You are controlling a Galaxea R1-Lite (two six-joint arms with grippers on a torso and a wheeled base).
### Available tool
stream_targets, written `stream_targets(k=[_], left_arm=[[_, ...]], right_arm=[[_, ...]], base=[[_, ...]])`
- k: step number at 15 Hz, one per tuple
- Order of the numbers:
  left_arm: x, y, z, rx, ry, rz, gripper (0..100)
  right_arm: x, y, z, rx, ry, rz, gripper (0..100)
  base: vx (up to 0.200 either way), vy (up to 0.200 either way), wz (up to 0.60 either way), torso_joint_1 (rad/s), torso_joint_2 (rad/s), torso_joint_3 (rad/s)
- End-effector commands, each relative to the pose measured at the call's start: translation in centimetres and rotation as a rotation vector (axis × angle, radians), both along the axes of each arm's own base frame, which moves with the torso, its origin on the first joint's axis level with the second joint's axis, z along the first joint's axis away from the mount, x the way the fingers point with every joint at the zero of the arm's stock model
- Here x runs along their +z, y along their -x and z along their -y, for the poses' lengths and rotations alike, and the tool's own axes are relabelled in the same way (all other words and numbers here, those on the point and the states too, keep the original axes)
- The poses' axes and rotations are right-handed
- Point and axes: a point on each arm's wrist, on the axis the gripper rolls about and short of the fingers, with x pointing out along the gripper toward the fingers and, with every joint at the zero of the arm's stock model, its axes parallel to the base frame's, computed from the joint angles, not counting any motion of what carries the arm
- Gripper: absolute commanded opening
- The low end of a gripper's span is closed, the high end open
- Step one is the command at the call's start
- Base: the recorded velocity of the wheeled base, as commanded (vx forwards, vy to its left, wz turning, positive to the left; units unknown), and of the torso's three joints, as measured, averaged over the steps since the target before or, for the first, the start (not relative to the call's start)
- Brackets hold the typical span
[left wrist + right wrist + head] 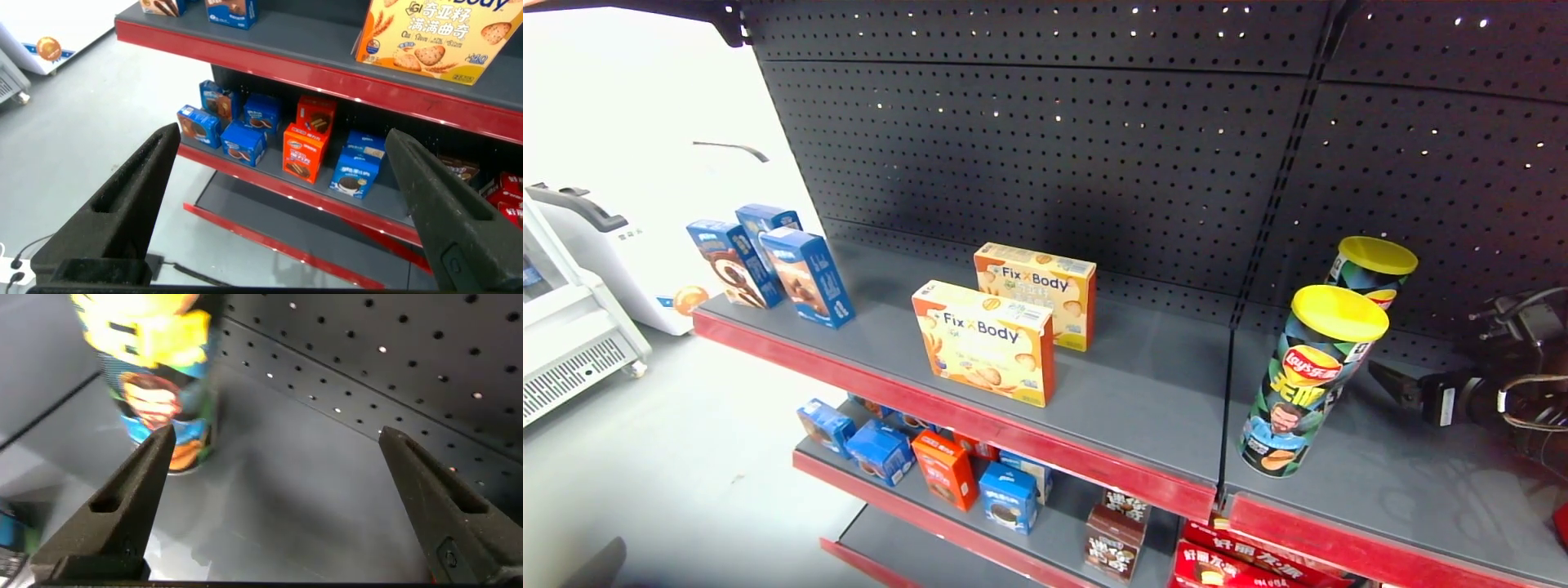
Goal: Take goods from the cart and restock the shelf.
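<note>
Two chip cans with yellow lids stand upright on the right bay of the grey shelf [1143, 384], one in front [1311, 380] and one behind [1368, 273]. My right gripper [1388, 380] hovers low over the shelf just right of the front can, open and holding nothing. In the right wrist view its fingers [122, 506] spread wide, with a chip can [163, 384] ahead of them and off to one side, apart from them. My left gripper [278, 204] is open and empty, facing the lower shelf's blue and orange boxes [306, 147].
Two orange biscuit boxes [988, 339] stand mid-shelf and blue boxes [805, 273] at its left end. A black pegboard [1054, 147] backs the shelf. Its red front lip [947, 408] runs along the edge. A white chest cabinet [580, 286] stands on the floor at far left.
</note>
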Motion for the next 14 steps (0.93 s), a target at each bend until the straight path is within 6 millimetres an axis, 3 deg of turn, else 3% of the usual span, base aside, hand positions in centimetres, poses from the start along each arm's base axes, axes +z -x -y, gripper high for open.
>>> stream_targets(k=[1,9,14], left_arm=[[0.0,0.0,0.0,0.001,0.000,-0.001,100],[-0.2,0.0,0.0,-0.001,0.001,-0.006,100],[-0.5,0.0,0.0,-0.001,0.002,-0.015,100]], right_arm=[[-0.1,-0.2,0.9,-0.032,0.014,-0.002,100],[-1.2,-3.9,1.2,-0.034,0.017,-0.024,100],[-1.4,-5.5,-0.3,0.020,0.018,-0.021,100]], base=[[0.000,0.000,0.00,0.000,0.00,0.000],[0.000,0.000,0.00,0.000,0.00,0.000],[0.000,0.000,0.00,0.000,0.00,0.000]])
